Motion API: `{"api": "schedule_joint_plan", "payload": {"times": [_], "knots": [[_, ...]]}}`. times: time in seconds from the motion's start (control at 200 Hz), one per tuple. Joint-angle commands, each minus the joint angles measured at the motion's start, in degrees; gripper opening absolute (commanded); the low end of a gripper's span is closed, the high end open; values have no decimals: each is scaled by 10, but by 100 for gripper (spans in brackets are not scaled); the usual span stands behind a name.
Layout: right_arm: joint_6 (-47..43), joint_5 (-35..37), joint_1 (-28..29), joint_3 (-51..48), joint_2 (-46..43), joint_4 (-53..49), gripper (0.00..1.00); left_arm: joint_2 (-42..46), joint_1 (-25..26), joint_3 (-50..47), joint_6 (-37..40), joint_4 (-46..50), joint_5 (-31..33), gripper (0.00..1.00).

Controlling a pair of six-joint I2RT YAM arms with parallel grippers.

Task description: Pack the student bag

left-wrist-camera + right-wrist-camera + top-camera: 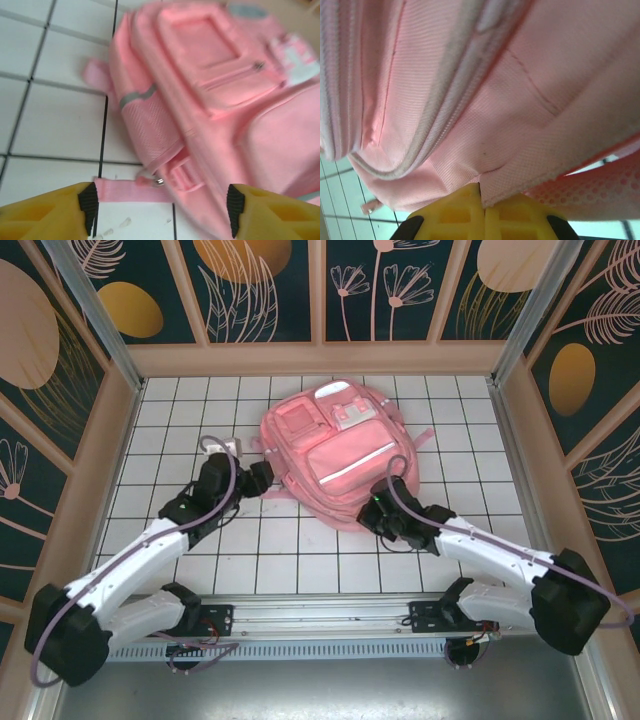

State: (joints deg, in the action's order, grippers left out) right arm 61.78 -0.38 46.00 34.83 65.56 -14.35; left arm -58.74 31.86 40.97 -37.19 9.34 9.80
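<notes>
The student bag (335,455) lies flat on the tabletop (300,550). The left hand (159,212), released, sits just beside its left side, nothing between the fingers (87,202). The right hand (482,202) grasps its near edge.

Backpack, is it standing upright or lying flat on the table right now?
Lying flat, front up: the pink backpack rests on the tiled table, its front pocket and silvery strip facing the overhead camera.
</notes>
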Motion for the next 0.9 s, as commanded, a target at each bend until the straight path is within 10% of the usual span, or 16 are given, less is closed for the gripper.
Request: {"api": "schedule_joint_plan", "payload": {"times": [0.0,0.385,0.696,0.891], "knots": [[-26,-51,43,54,37,28,0,17,-1,48,41,104,38,73],[-59,-127,150,222,219,69,17,32,-1,88,74,104,70,80],[-68,-103,148,243,250,31,11,50,-1,81,75,97,61,98],[-119,-82,165,236,183,18,42,33,-3,88,92,86,39,99]]}}
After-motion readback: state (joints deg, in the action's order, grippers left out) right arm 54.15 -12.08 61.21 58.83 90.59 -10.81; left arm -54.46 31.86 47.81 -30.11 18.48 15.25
